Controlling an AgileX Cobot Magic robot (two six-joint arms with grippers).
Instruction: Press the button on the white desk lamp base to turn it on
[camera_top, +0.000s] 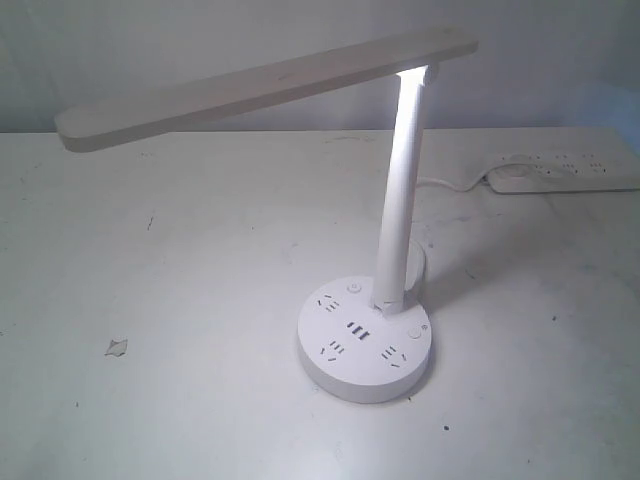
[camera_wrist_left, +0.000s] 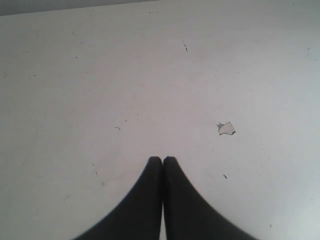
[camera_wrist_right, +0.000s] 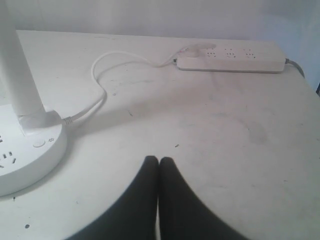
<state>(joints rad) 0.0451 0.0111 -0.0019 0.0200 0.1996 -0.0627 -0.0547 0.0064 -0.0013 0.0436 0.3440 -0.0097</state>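
The white desk lamp base (camera_top: 363, 362) stands right of the table's middle, a thick round disc with socket outlets and dark USB slots. Its slim pole (camera_top: 400, 215) rises to a long flat head (camera_top: 265, 85), and the pole glows brightly just under the head. The button (camera_top: 413, 333) sits right of the pole's foot; a second round button (camera_top: 353, 288) lies left of it. In the right wrist view the button (camera_wrist_right: 38, 144) has tiny dark dots beside it. My right gripper (camera_wrist_right: 159, 160) is shut and empty, over bare table beside the base (camera_wrist_right: 30, 165). My left gripper (camera_wrist_left: 162, 159) is shut and empty. Neither gripper shows in the exterior view.
A long white power strip (camera_top: 570, 172) lies at the back right, and the lamp's cable (camera_wrist_right: 102, 82) loops from the base to it. A small chip (camera_top: 116, 347) marks the table surface at the left, also seen as a chip (camera_wrist_left: 226, 128) ahead of my left gripper.
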